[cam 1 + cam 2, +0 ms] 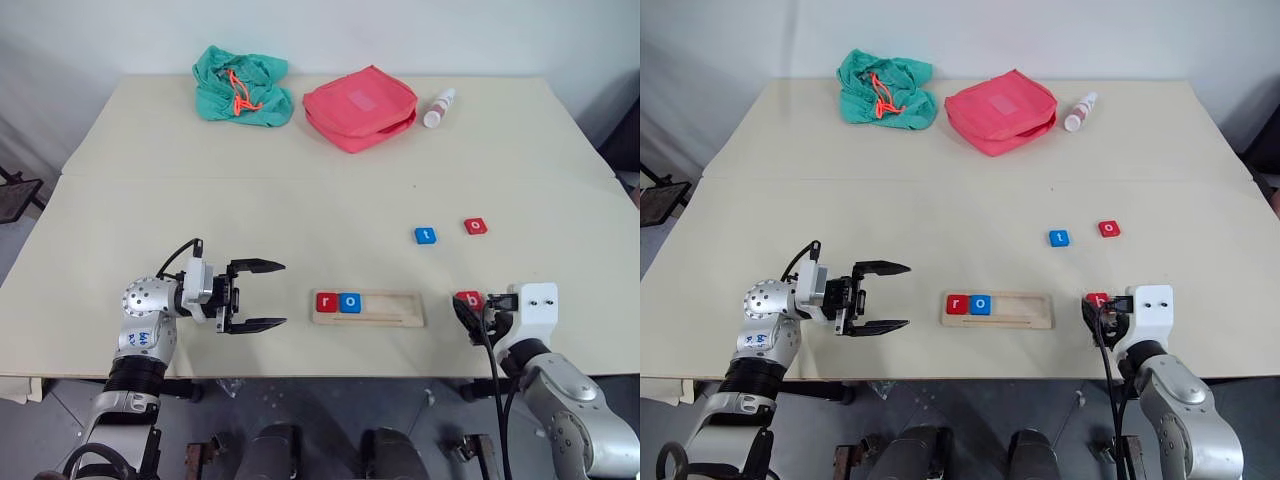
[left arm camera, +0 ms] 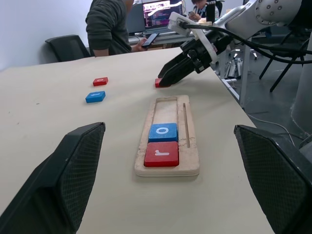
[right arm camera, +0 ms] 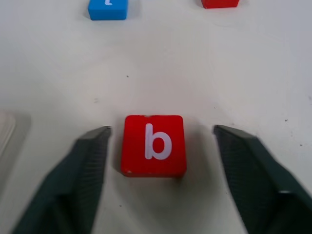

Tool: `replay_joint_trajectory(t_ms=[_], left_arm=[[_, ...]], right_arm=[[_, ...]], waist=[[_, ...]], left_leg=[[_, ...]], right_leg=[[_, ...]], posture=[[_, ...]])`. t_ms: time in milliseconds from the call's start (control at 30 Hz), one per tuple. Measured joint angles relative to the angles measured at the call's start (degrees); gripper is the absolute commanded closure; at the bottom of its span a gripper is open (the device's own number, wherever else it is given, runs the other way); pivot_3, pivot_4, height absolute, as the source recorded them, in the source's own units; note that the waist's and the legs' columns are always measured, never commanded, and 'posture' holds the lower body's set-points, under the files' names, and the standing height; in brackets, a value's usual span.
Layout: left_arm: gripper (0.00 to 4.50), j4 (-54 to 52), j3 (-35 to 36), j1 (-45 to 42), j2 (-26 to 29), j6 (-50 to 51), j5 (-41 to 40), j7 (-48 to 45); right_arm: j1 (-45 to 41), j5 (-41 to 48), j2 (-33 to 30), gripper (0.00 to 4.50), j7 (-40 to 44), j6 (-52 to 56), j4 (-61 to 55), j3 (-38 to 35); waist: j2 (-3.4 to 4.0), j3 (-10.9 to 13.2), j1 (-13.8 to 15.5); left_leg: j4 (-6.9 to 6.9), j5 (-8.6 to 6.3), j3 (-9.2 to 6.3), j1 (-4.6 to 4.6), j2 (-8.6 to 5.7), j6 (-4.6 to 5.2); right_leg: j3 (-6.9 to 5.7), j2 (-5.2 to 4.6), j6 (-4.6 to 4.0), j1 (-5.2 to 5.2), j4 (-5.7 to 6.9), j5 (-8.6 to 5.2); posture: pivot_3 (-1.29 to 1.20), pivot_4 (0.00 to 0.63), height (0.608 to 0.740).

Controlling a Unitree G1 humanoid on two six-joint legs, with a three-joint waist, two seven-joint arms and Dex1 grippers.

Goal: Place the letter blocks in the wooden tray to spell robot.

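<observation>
Lower centre of head view: wooden tray holds red r, blue o; 3 slots free. Right gripper spread around red b, not clamping, likely lining up next pick. Left gripper open, idle beside tray. Blue t, red o wait mid-right.

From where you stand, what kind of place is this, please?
Probably a robotics lab or office workroom. Past the table a person sits at a desk with a lit monitor, an office chair beside. The table holds letter blocks and a wooden tray, like a test setup.
</observation>
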Motion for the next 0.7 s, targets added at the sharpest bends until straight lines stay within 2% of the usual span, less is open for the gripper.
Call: replay_joint_trajectory(t_ms=[200, 367, 500, 600, 700], left_arm=[[0.00, -1.2, 0.0, 0.8, 0.2, 0.6, -0.1, 0.0], [0.00, -3.8, 0.1, 2.7, 0.7, 1.5, -0.4, 0.0], [0.00, -5.9, 0.2, 4.7, 1.2, 2.0, -0.8, 0.0], [0.00, -6.9, 0.6, 5.5, 1.2, 2.1, -1.0, 0.0], [0.00, -7.8, 1.3, 6.8, 1.5, 2.2, -1.0, 0.1]], right_arm=[[-0.4, 1.4, -2.7, 0.01, 3.5, 0.0, 0.0, -1.3], [-0.3, 4.7, -15.6, 0.01, 18.6, -2.6, 0.9, -3.3], [-1.5, 4.1, -26.4, 0.01, 30.8, -6.8, 7.7, -2.6], [-5.2, 1.1, -32.9, 0.01, 39.3, -12.6, 15.3, 0.9], [-8.7, -1.8, -36.3, 0.01, 46.6, -18.7, 21.2, 5.4]], waist=[[0.00, 0.0, 0.0], [0.00, 0.0, 0.1], [-0.01, 0.0, 0.1], [-0.01, 0.0, 0.1], [-0.02, 0.0, 0.1]], left_leg=[[0.00, 0.00, 0.00, 0.00, 0.00, 0.00], [-0.01, 0.00, 0.03, 0.01, 0.02, 0.01], [0.00, 0.01, 0.05, 0.01, 0.03, 0.03], [0.03, 0.02, 0.07, 0.01, 0.04, 0.04], [0.03, 0.01, 0.03, 0.01, 0.04, 0.04]], right_leg=[[0.01, 0.00, 0.00, 0.00, 0.00, 0.00], [0.00, 0.00, 0.00, 0.05, -0.07, 0.00], [-0.03, 0.01, 0.00, 0.15, -0.24, 0.00], [-0.06, 0.00, 0.00, 0.19, -0.33, 0.00], [-0.13, 0.00, 0.00, 0.22, -0.33, 0.00]], posture=[[0.00, 0.150, 0.740], [0.00, 0.150, 0.740], [0.00, 0.150, 0.740], [0.00, 0.150, 0.740], [0.00, 0.150, 0.740]])
